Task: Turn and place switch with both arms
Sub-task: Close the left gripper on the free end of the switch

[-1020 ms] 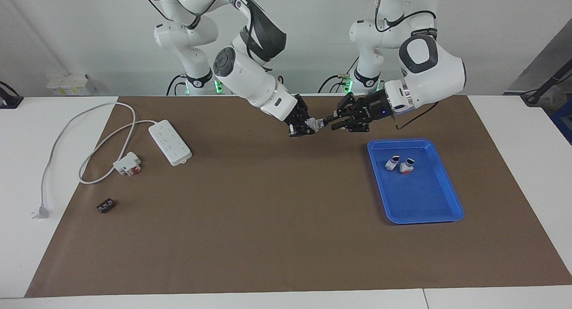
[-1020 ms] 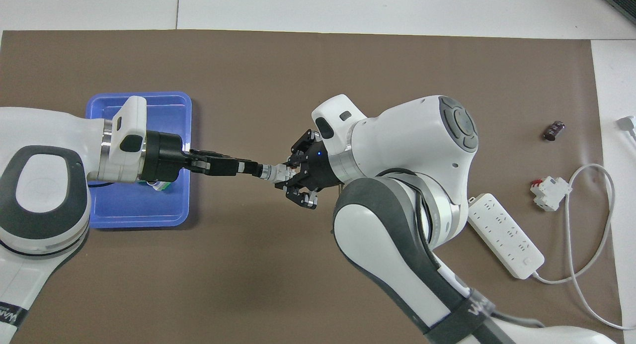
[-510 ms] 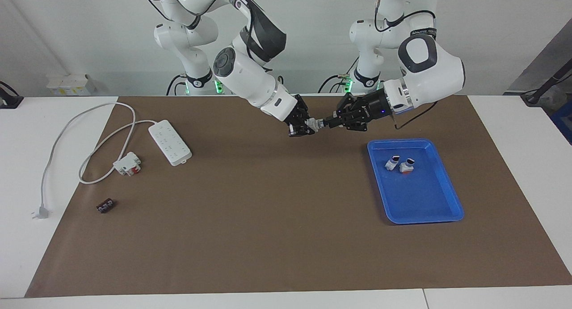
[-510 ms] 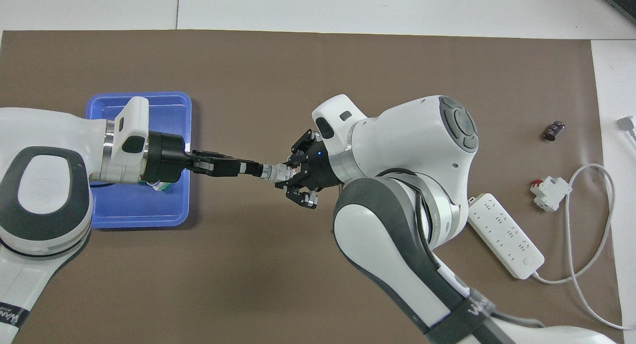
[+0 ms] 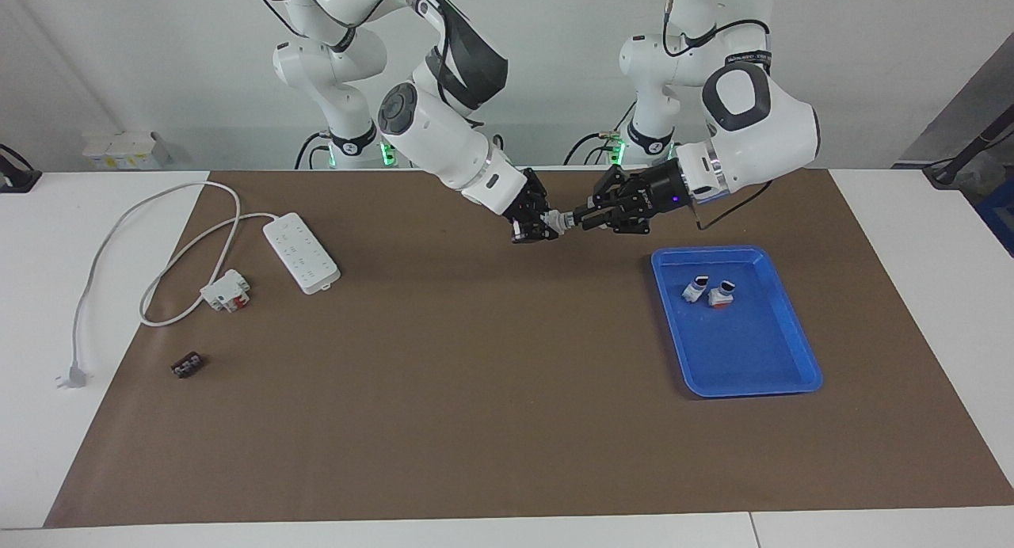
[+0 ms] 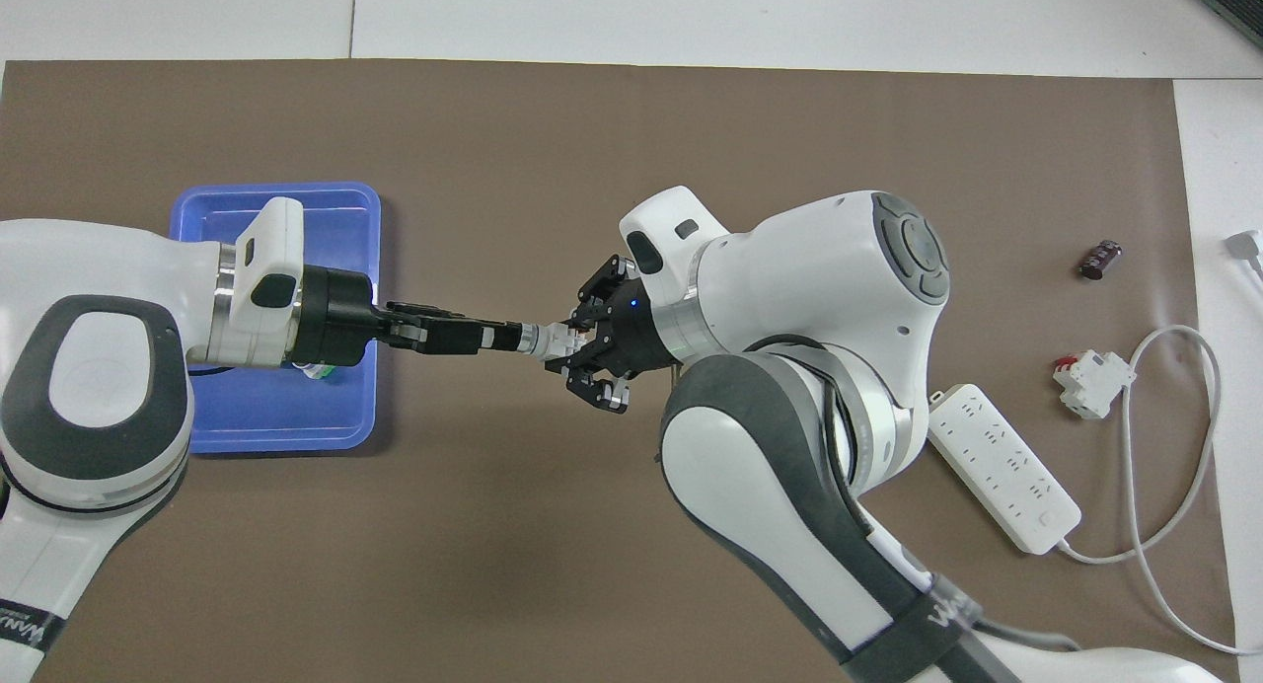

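Observation:
The switch [image 5: 558, 220] is held in the air over the brown mat, between the two grippers. My right gripper [image 5: 537, 225] is shut on its white body. My left gripper [image 5: 585, 216] comes in slanting down from the tray's end and is closing on its black tip. In the overhead view the switch [image 6: 549, 341] sits between the left gripper [image 6: 505, 338] and the right gripper [image 6: 584, 345]. The orange-red base is hidden in the right gripper's fingers.
A blue tray [image 5: 760, 366] lies toward the left arm's end, with two more small switches [image 5: 697, 288] [image 5: 722, 294] in it. A white power strip [image 5: 301, 253], a white-and-red block [image 5: 226, 290] and a small dark piece [image 5: 188, 366] lie toward the right arm's end.
The left gripper has closed in on the switch's tip and its wrist has shifted slightly toward the right gripper. The right gripper has held still.

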